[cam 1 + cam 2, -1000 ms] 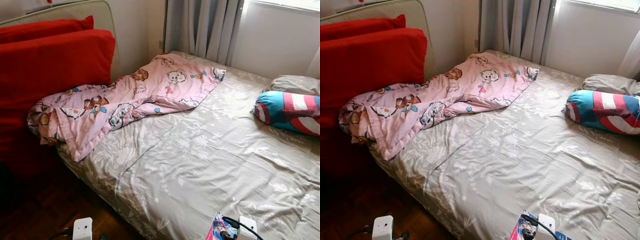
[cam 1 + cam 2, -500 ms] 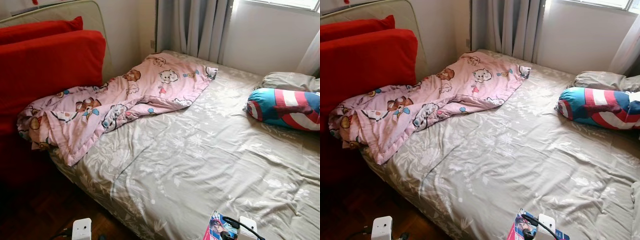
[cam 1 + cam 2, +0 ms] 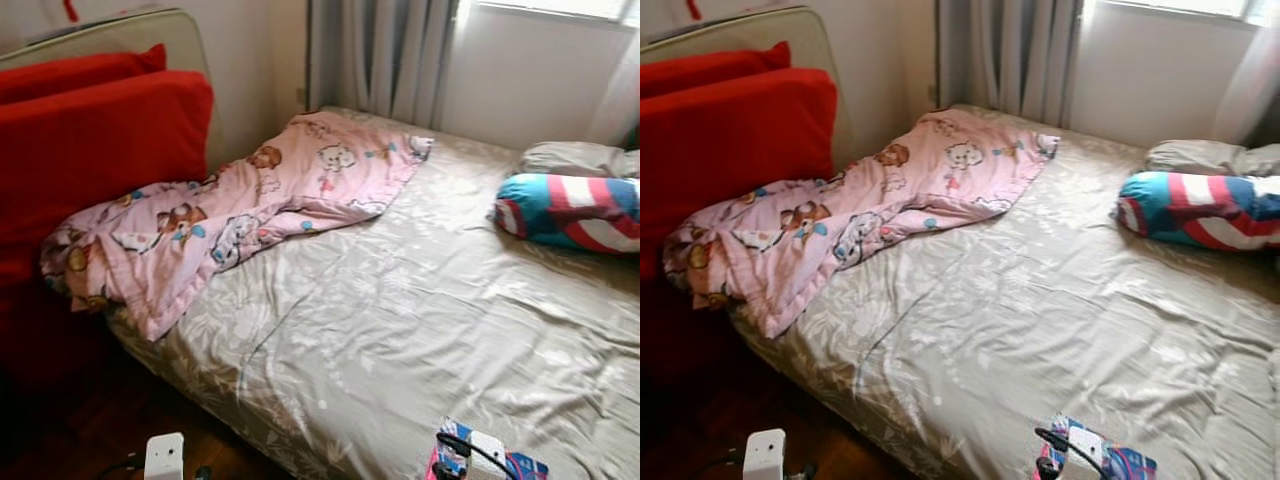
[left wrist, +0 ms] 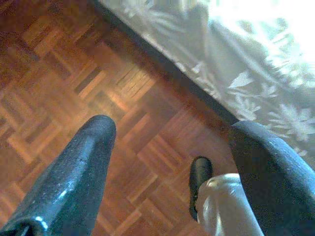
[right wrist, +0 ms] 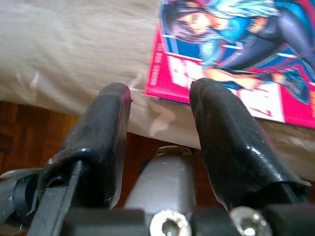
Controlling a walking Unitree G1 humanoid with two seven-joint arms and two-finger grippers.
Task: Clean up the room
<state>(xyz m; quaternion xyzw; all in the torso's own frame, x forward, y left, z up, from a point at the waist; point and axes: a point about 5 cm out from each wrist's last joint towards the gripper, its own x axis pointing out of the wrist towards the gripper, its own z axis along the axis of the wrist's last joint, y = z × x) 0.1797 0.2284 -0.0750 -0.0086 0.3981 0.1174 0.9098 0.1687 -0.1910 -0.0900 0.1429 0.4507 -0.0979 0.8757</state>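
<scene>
You are looking at a big bed [image 3: 420,330] with a beige flower sheet, and it takes up most of the head view. A pink blanket [image 3: 240,210] with cartoon animals lies bunched up in the upper left of the frame, and one end hangs off the bed's edge. It rests against a red cushion [image 3: 90,140] at the far left. A striped red, white and blue pillow [image 3: 570,212] sits at the right edge, with a grey pillow [image 3: 575,158] just behind it. Grey curtains [image 3: 385,55] hang at the top middle. A colourful comic book [image 5: 231,54] lies on the near edge of the bed. Your right gripper [image 5: 160,93] is spread open just beside it, holding nothing. Your left gripper [image 4: 172,128] is wide open over the wooden floor [image 4: 74,88].
</scene>
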